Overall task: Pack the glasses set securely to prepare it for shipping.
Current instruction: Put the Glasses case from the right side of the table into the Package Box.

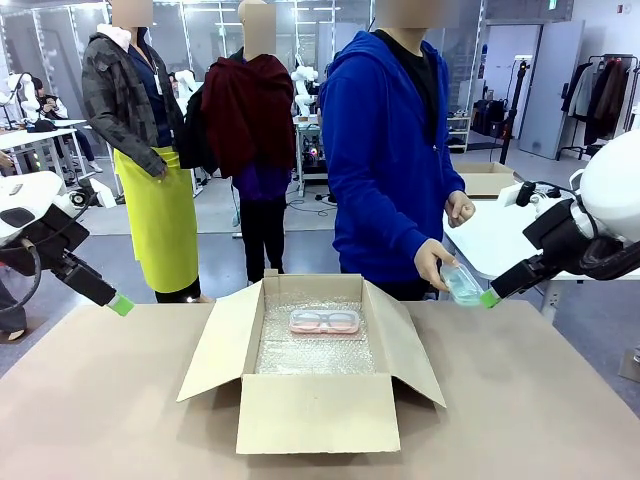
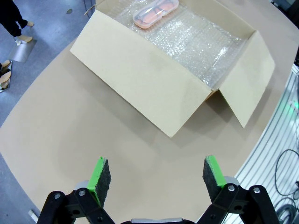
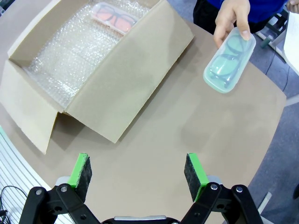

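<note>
Table (image 1: 520, 400), one box (image 1: 315, 412), one pink case (image 1: 324, 321), one mint-green case (image 1: 462, 284)

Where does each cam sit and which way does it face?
Front: fixed between left arm and right arm, faces the person across the table; left tool and right tool show.
Left wrist: on left arm, looks down at box and pink case; own open fingers below.
Right wrist: on right arm, looks down at box and green case in person's hand; own fingers below.
Shared: both wrist views show box and pink case.
</note>
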`<action>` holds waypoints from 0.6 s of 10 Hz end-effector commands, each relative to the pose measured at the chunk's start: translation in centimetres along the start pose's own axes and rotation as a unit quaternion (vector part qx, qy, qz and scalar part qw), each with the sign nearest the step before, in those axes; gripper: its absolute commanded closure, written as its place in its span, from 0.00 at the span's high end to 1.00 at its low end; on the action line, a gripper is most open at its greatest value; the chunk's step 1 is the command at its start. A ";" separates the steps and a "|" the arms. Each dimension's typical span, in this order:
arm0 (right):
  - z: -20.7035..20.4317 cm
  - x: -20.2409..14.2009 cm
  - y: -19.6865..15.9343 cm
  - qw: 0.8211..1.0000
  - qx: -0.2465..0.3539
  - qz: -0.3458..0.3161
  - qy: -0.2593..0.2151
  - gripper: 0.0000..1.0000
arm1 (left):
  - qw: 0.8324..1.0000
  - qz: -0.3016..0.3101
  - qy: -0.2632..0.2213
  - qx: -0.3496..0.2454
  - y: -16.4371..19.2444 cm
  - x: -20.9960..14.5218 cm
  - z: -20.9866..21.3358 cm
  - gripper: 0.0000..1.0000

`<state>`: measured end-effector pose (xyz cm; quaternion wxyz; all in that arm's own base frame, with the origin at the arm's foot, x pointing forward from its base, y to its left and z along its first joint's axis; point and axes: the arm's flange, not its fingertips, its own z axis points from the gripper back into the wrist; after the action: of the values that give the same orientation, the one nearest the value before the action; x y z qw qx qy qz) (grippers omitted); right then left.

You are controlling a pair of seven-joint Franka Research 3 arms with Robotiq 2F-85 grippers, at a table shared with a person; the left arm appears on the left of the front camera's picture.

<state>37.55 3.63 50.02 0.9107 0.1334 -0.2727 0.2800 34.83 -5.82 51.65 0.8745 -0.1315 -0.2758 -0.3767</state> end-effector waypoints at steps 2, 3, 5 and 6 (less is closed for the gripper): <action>0.0 0.0 0.2 1.000 -0.005 -0.005 -0.002 1.00 | 1.000 -0.002 -0.006 -0.005 0.1 0.0 0.1 1.00; 0.0 0.0 0.2 1.000 -0.005 -0.005 -0.002 1.00 | 1.000 -0.002 -0.006 -0.005 0.1 0.0 0.1 1.00; 0.0 0.0 0.2 1.000 -0.005 -0.005 -0.002 1.00 | 1.000 -0.002 -0.006 -0.005 0.1 0.0 0.1 1.00; 0.0 0.0 0.2 1.000 -0.005 -0.005 -0.002 1.00 | 1.000 -0.002 -0.006 -0.005 0.1 0.0 0.1 1.00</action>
<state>37.55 3.63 50.02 0.9107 0.1333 -0.2727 0.2800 34.83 -5.82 51.65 0.8745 -0.1315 -0.2758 -0.3767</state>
